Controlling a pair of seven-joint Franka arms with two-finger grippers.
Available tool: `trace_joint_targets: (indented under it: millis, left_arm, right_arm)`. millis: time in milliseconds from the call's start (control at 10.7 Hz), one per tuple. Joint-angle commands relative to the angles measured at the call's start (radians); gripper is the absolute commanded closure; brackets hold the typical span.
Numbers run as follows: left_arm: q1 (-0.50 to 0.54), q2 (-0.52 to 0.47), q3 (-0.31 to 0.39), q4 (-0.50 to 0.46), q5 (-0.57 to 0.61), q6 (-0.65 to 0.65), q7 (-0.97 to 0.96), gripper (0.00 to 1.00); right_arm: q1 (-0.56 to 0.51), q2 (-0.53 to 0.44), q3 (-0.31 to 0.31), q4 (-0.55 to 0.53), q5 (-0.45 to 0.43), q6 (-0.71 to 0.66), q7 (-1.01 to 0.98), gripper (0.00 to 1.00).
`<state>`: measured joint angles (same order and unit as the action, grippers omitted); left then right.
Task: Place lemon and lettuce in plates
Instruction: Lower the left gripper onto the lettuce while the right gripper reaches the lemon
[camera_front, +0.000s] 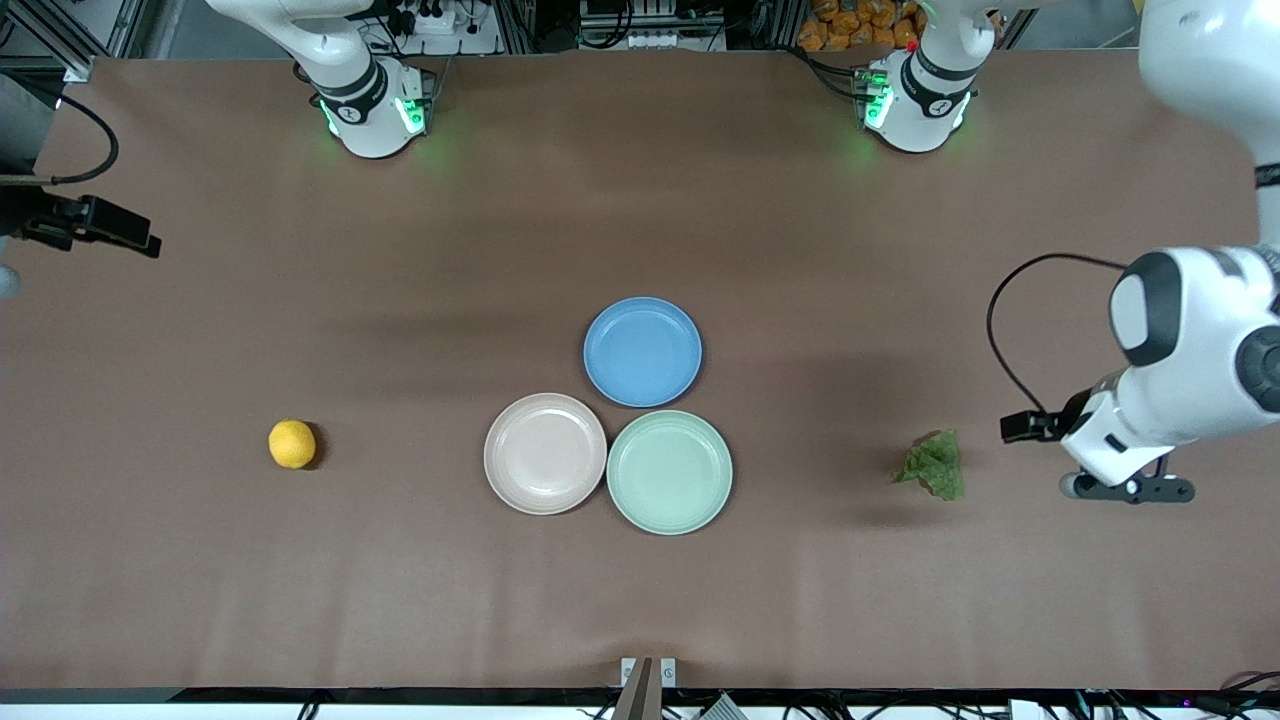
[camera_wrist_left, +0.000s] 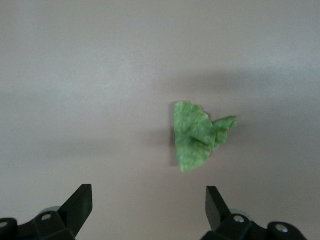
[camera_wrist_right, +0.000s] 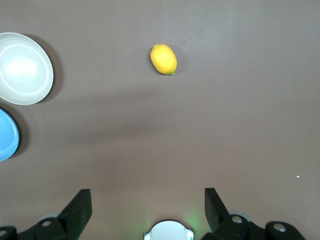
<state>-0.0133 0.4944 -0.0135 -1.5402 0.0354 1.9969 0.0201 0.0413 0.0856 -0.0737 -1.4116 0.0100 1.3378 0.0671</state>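
The lemon (camera_front: 292, 443) lies on the brown table toward the right arm's end; it also shows in the right wrist view (camera_wrist_right: 163, 59). The lettuce (camera_front: 933, 465) lies toward the left arm's end and shows in the left wrist view (camera_wrist_left: 197, 135). The beige-pink plate (camera_front: 545, 453) and the mint green plate (camera_front: 669, 471) sit side by side at mid-table, both empty. My left gripper (camera_front: 1128, 490) (camera_wrist_left: 149, 195) is open and empty, well above the table near the lettuce. My right gripper (camera_wrist_right: 147, 197) is open and empty, high over the table, well apart from the lemon.
A blue plate (camera_front: 642, 351), empty, nearly touches the mint green plate and lies farther from the front camera. The arms' bases (camera_front: 375, 110) (camera_front: 915, 100) stand along the table's edge farthest from the camera. The right hand's black body (camera_front: 100, 225) hangs at the right arm's end.
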Motion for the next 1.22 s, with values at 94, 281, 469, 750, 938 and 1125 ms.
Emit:
trace_joint_targets:
  millis: [94,281,469,750,938,1125]
  left_arm:
    - [-0.034,0.111,-0.006,0.035,0.009,0.083,-0.003,0.00]
    - [-0.048,0.177,-0.008,0.035,0.009,0.147,-0.037,0.00]
    - [-0.074,0.216,-0.006,0.032,0.015,0.172,-0.080,0.00]
    - [-0.082,0.254,-0.006,0.022,0.011,0.216,-0.104,0.00]
    - [-0.080,0.266,-0.006,0.020,0.011,0.220,-0.111,0.00]
    - [-0.071,0.270,-0.008,0.006,0.008,0.220,-0.115,0.02]
  right_arm:
    - [-0.014,0.046,0.008,-0.069,-0.001,0.118,-0.013,0.00]
    - [-0.017,0.091,0.008,-0.069,-0.001,0.135,-0.015,0.00]
    - [-0.017,0.163,0.008,-0.078,-0.001,0.200,-0.015,0.00]
    - [-0.017,0.184,0.008,-0.192,-0.001,0.375,-0.015,0.00]
    - [-0.018,0.207,0.008,-0.253,0.001,0.481,-0.016,0.00]
    - [-0.026,0.273,0.008,-0.253,-0.001,0.552,-0.061,0.00]
